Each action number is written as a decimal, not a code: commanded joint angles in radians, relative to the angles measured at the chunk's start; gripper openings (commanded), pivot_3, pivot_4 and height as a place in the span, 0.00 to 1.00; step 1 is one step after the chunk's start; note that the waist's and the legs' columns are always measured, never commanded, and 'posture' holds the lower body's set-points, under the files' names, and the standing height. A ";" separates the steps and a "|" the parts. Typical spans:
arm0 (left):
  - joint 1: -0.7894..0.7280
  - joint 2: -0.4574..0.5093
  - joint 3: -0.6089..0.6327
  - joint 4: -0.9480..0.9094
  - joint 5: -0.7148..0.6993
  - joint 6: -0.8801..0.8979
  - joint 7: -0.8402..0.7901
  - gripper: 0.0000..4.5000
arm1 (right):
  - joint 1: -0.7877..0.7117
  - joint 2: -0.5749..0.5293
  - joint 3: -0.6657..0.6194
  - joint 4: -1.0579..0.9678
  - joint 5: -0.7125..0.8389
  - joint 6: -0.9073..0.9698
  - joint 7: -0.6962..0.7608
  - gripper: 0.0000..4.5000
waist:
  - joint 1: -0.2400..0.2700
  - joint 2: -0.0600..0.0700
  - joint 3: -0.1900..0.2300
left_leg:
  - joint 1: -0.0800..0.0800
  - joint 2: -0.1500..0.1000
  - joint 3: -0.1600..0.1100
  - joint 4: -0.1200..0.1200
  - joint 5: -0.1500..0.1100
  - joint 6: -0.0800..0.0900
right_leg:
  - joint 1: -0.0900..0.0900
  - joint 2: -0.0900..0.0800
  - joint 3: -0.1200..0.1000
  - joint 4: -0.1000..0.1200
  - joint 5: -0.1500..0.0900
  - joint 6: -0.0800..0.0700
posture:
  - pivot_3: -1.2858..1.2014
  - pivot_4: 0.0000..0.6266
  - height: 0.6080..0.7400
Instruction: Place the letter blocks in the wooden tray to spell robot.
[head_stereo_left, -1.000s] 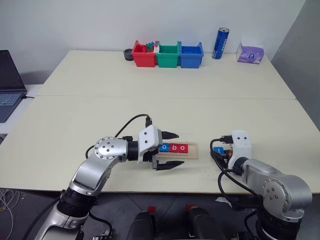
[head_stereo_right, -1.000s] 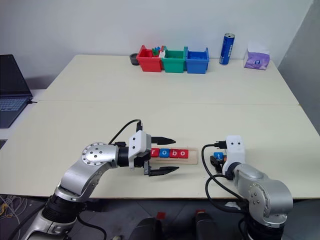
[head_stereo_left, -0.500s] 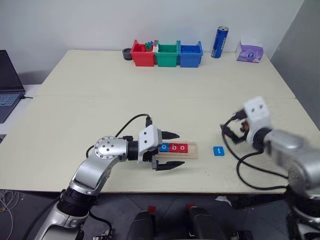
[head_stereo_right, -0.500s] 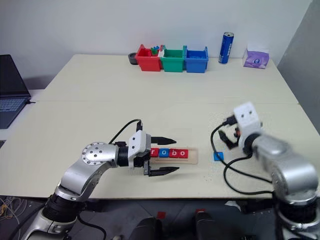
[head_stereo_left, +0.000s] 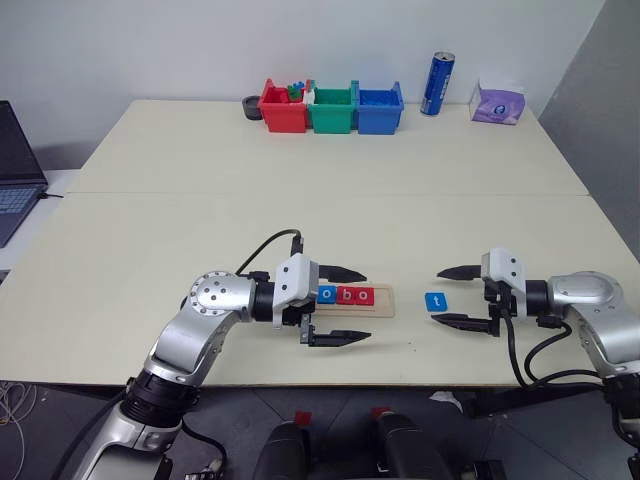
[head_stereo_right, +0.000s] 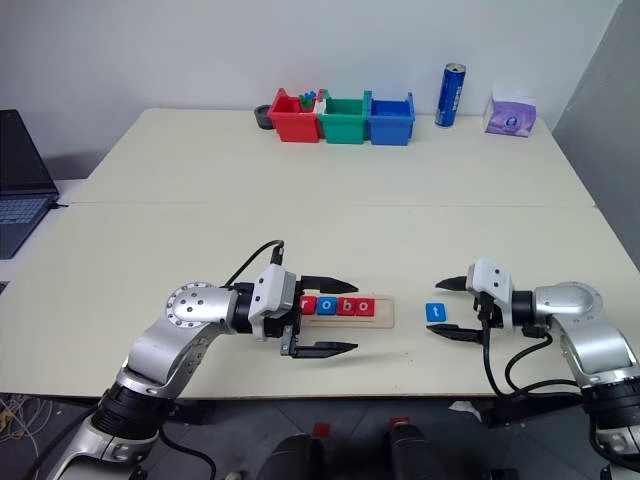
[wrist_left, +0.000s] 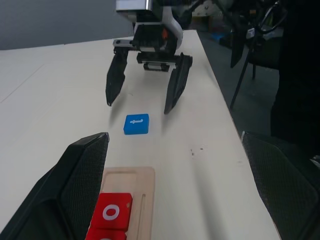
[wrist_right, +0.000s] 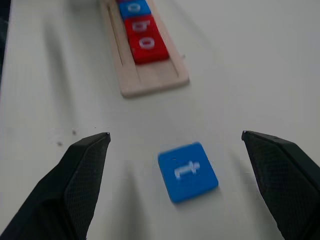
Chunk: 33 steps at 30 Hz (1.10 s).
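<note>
Right of the tray (head_stereo_left: 385, 301), whose rightmost slot is bare, blue t block (head_stereo_left: 435, 301) lies flat on the table, just left of the empty, wide-open right gripper (head_stereo_left: 448, 295), nearer it than the open left gripper (head_stereo_left: 345, 304).

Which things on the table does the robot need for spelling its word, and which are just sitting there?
Needed:
- wooden tray
- letter blocks in the tray
- blue t block, lying on the table
- right gripper, open
- left gripper, open

Just sitting there:
- coloured bins
- blue can
- tissue pack
- laptop
</note>
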<state>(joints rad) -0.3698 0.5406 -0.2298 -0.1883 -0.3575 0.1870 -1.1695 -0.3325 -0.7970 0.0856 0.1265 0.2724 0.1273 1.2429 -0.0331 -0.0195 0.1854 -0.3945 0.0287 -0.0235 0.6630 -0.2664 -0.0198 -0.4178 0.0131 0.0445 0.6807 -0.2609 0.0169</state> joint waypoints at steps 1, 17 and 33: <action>-0.020 -0.007 0.008 -0.003 0.000 -0.028 -0.004 1.00 | -0.052 0.024 0.017 0.080 -0.036 -0.088 0.024 1.00 | 0.000 0.000 0.000 | 0.000 0.000 0.000 0.000 0.000 0.000 | 0.000 0.000 0.000 0.000 0.000 0.000 | 0.52 0.24 1.00; -0.038 0.010 0.024 -0.001 -0.010 -0.023 -0.009 1.00 | -0.076 0.053 0.045 0.228 -0.094 -0.185 0.057 0.92 | 0.004 0.000 0.000 | -0.001 0.000 -0.001 0.000 0.000 0.000 | 0.000 -0.001 0.000 0.000 0.002 -0.004 | 0.52 0.24 1.00; -0.058 0.041 0.081 0.042 -0.031 -0.036 -0.022 1.00 | -0.140 0.097 0.054 0.101 -0.065 -0.092 0.030 0.33 | -0.001 0.000 0.000 | 0.010 0.000 0.000 0.000 0.000 0.000 | 0.010 -0.001 0.000 0.000 0.000 0.000 | 0.52 0.24 1.00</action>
<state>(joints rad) -0.4065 0.5565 -0.2021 -0.1457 -0.3596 0.1669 -1.1761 -0.4450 -0.7055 0.1417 0.3157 0.1799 0.0010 1.2776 -0.0338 -0.0192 0.1855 -0.3846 0.0292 -0.0241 0.6626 -0.2664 -0.0199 -0.4085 0.0128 0.0448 0.6807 -0.2608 0.0164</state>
